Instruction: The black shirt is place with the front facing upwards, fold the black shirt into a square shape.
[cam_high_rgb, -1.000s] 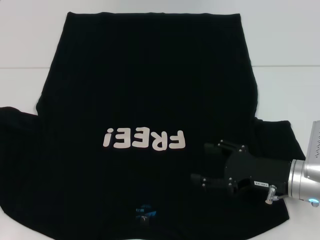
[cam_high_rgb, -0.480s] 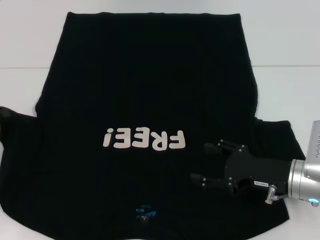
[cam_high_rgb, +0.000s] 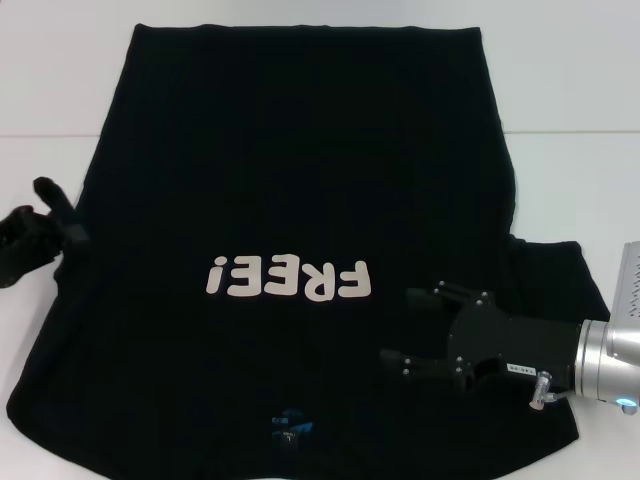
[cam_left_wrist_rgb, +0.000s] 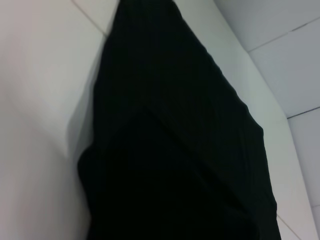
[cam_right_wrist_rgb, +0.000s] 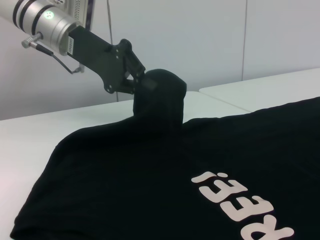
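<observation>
The black shirt (cam_high_rgb: 300, 170) lies spread face up on the white table (cam_high_rgb: 580, 90), with its pale "FREE!" lettering (cam_high_rgb: 290, 280) and a small blue neck label (cam_high_rgb: 290, 428) toward me. At the shirt's left edge my left gripper (cam_high_rgb: 40, 225) is shut on the left sleeve, which is bunched and lifted off the table. The right wrist view shows that gripper (cam_right_wrist_rgb: 136, 80) pinching the raised lump of sleeve cloth (cam_right_wrist_rgb: 160, 92). My right gripper (cam_high_rgb: 398, 325) hovers open over the shirt near its right armpit, holding nothing. The left wrist view shows black cloth (cam_left_wrist_rgb: 175, 150) with white table on both sides.
Bare white table (cam_high_rgb: 570, 200) surrounds the shirt on the left, right and far sides. The right sleeve (cam_high_rgb: 550, 270) lies flat beside my right arm (cam_high_rgb: 600, 360). A seam line crosses the table (cam_high_rgb: 580, 131) at the back.
The left sleeve, flat on the table a second ago, is now gathered and lifted at the shirt's left edge, with my left gripper newly in view. The right gripper has stayed put.
</observation>
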